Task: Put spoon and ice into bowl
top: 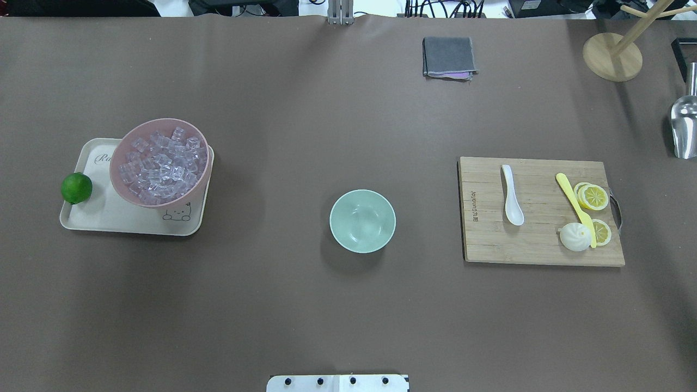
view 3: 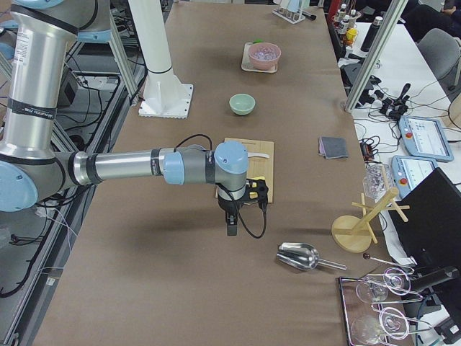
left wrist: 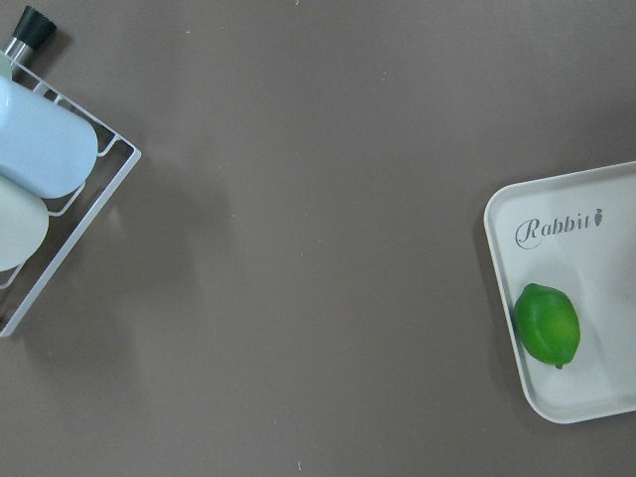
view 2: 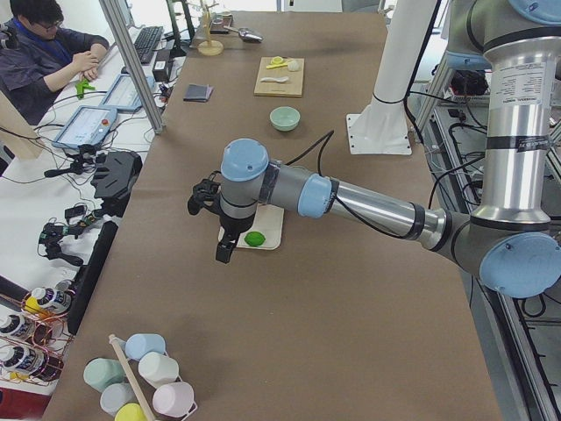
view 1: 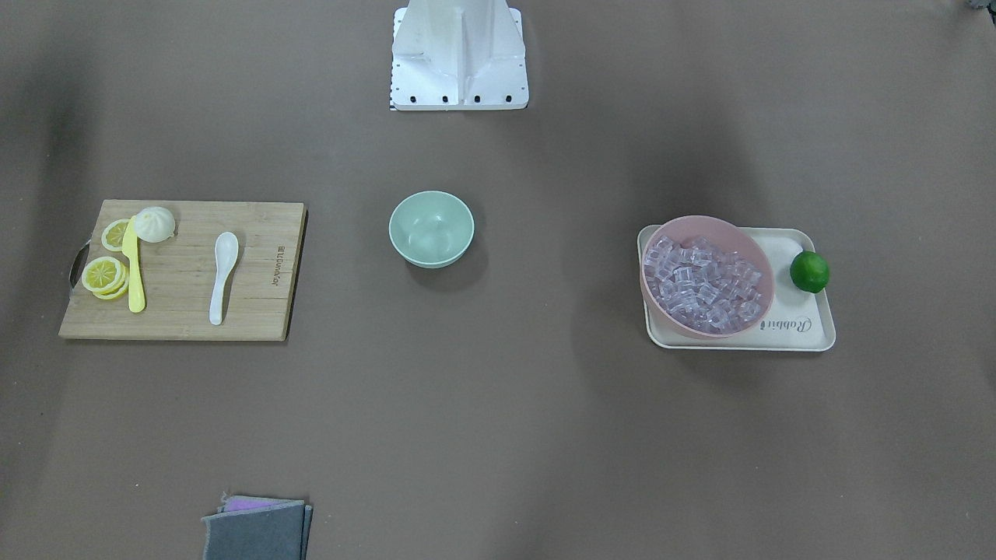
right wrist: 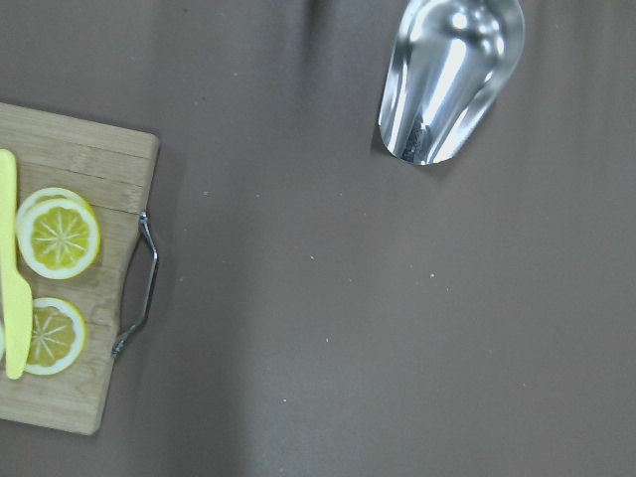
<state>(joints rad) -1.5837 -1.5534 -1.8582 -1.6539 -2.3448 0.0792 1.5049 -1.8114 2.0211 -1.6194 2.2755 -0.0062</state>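
Observation:
The white spoon (top: 512,196) lies on a wooden cutting board (top: 539,245) on the robot's right. The empty mint-green bowl (top: 362,220) stands at the table's middle. The clear ice cubes (top: 162,163) fill a pink bowl (top: 200,185) on a cream tray (top: 109,218) on the robot's left. My left gripper (view 2: 223,250) shows only in the exterior left view, hanging above the table beside the tray's outer end. My right gripper (view 3: 230,227) shows only in the exterior right view, past the board's outer end. I cannot tell whether either is open or shut.
A green lime (top: 76,188) sits on the tray. A yellow knife (top: 572,198), lemon slices (top: 592,196) and a white bun (top: 574,237) share the board. A metal scoop (top: 683,128), a wooden stand (top: 612,54) and a grey cloth (top: 447,56) lie farther out.

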